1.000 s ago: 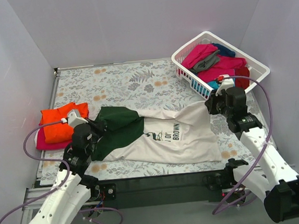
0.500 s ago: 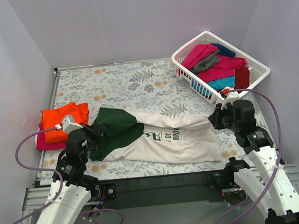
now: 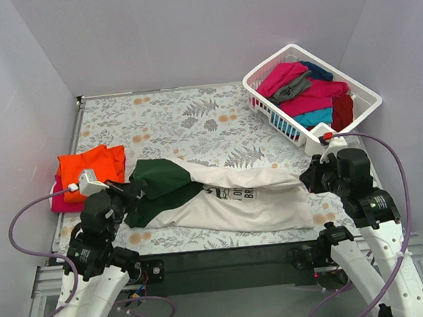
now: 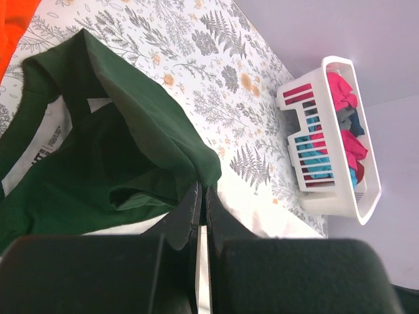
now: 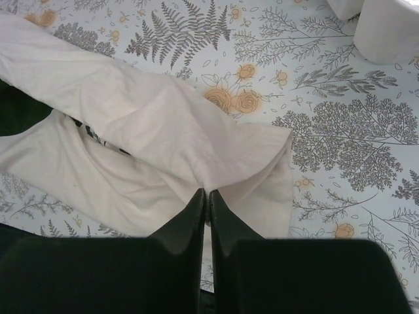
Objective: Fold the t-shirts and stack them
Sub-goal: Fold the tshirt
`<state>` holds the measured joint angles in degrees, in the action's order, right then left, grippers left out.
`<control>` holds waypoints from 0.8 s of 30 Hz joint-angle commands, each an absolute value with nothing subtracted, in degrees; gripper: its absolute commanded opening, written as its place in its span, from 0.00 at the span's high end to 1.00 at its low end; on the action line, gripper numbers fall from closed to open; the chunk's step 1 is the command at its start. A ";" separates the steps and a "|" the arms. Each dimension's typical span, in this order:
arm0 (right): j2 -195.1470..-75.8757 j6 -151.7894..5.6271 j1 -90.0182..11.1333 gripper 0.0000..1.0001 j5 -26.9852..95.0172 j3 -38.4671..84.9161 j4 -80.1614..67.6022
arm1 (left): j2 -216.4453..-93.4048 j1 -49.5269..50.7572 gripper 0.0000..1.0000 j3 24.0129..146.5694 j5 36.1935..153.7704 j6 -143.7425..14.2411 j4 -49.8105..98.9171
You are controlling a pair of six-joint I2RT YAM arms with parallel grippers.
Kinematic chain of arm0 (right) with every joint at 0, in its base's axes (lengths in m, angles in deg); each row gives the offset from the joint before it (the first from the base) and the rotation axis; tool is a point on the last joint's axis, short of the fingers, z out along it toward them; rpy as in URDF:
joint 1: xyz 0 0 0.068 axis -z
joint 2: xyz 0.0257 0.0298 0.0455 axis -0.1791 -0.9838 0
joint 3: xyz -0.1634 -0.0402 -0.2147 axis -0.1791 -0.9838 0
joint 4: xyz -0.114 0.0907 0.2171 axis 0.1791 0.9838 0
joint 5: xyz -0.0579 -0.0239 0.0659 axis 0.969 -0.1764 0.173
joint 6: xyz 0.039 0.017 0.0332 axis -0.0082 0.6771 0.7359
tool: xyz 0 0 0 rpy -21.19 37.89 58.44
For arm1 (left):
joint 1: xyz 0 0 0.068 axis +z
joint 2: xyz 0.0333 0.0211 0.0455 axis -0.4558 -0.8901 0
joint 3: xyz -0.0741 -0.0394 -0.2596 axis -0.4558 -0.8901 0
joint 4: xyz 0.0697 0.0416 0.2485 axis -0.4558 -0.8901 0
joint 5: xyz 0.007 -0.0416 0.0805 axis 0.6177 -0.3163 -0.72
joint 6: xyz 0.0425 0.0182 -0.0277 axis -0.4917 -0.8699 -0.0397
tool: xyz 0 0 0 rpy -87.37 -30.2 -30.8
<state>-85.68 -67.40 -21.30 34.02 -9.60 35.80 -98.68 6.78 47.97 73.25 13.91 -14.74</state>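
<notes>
The cream-white t-shirt (image 3: 245, 204) lies across the near middle of the floral table cover (image 3: 185, 116). The left gripper (image 4: 201, 191) is clamped on a fold of its dark green sleeve. The right gripper (image 5: 205, 194) pinches its cream hem corner. Only the top view shows the magenta t-shirt (image 3: 58, 204) under the folded orange t-shirt (image 3: 86, 169). Only the left wrist view shows the neck label (image 4: 47, 142).

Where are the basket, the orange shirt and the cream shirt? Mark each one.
basket (image 3: 278, 117): top view, its near slatted wall.
orange shirt (image 3: 86, 163): top view, middle of its folded upper face.
cream shirt (image 3: 238, 212): top view, pale body panel below the print.
</notes>
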 commanded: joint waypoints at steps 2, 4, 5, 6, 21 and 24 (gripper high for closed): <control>-84.75 -66.97 -21.30 0.99 36.29 -6.88 39.97 | -97.27 7.16 1.00 50.21 75.47 15.43 -18.50; -84.40 -67.06 -21.21 0.99 36.56 -6.88 41.28 | -97.01 7.16 1.00 51.00 75.73 15.78 -19.29; -84.14 -67.06 -21.30 0.99 36.65 -6.80 41.81 | -97.01 7.16 1.00 51.35 75.73 15.95 -20.26; -83.44 -66.98 -21.30 0.99 36.73 -6.71 42.43 | -96.92 7.16 1.00 52.14 76.34 15.95 -20.70; -82.72 -68.29 -21.30 0.58 38.42 -3.52 44.82 | -96.20 7.08 0.23 62.09 78.09 13.06 -25.82; -84.74 -67.42 -21.30 0.58 33.58 -8.45 38.32 | -102.35 6.99 0.22 55.61 84.84 11.56 -15.64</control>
